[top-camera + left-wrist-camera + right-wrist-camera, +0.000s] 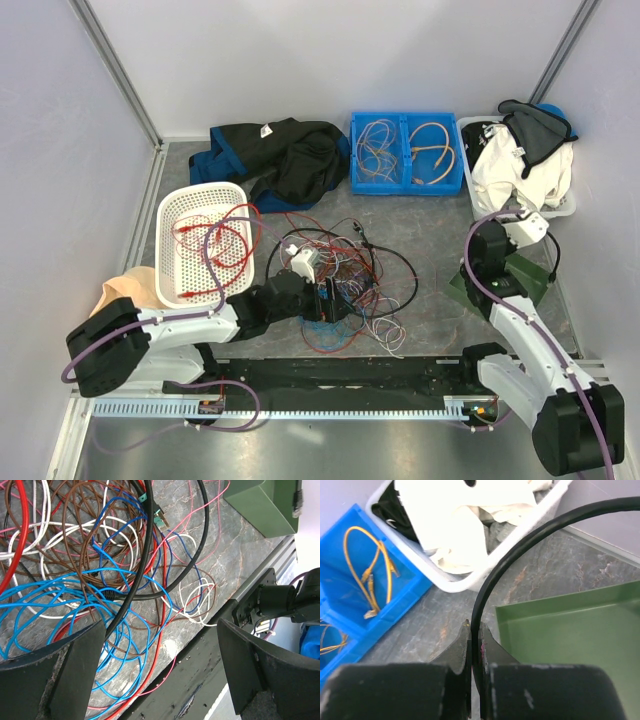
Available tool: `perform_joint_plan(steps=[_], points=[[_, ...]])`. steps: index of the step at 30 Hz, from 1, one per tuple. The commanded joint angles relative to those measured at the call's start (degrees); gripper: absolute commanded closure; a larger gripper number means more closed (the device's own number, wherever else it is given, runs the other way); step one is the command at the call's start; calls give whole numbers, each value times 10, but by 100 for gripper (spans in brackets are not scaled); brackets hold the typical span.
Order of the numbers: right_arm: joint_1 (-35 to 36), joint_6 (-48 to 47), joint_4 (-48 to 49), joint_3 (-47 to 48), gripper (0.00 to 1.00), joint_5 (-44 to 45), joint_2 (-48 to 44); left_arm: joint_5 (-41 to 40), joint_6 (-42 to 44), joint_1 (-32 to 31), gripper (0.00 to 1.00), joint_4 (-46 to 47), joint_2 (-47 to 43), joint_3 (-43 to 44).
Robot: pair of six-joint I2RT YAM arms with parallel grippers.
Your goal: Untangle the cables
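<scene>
While your left gripper (160, 647) hangs wide open just above the cables (350, 285), heaped mid-table with loops running every way, your right gripper (476, 640) is pinched on one black cable (520, 545) over the tray (570, 630), well apart; the left is nearer the tangle.

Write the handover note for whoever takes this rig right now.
Left gripper: open, hovering over the near edge of the tangle, gripping nothing.
Right gripper: shut on a thick black cable, beside the green tray.
Done: red cables lie mostly in the white basket; thin pale and orange cables sit in the blue bin.
Left: most wires are knotted together mid-table.
</scene>
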Motion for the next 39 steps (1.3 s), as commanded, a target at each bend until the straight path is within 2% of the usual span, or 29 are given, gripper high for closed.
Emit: perform_joint_plan(steps=[1,6,12,20,28,39], points=[[-6,-16,107,-60,100,24,-1,-15,-1,-3,0,23,-16,-9],[-7,-8,138,-71,100,22,19,-14,-4,-3,0,23,-18,-13],[-6,11,126,-70,100,11,15,-8,-6,-3,0,19,-9,-8],[-6,-33,95,-18,100,33,-11,-15,4,-3,0,-15,6,18],[-6,-36,106,-20,100,49,-30,-8,-23,-3,0,-10,22,18],[-6,-62,228,-70,100,78,-47,-15,-47,-14,0,56,12,7]])
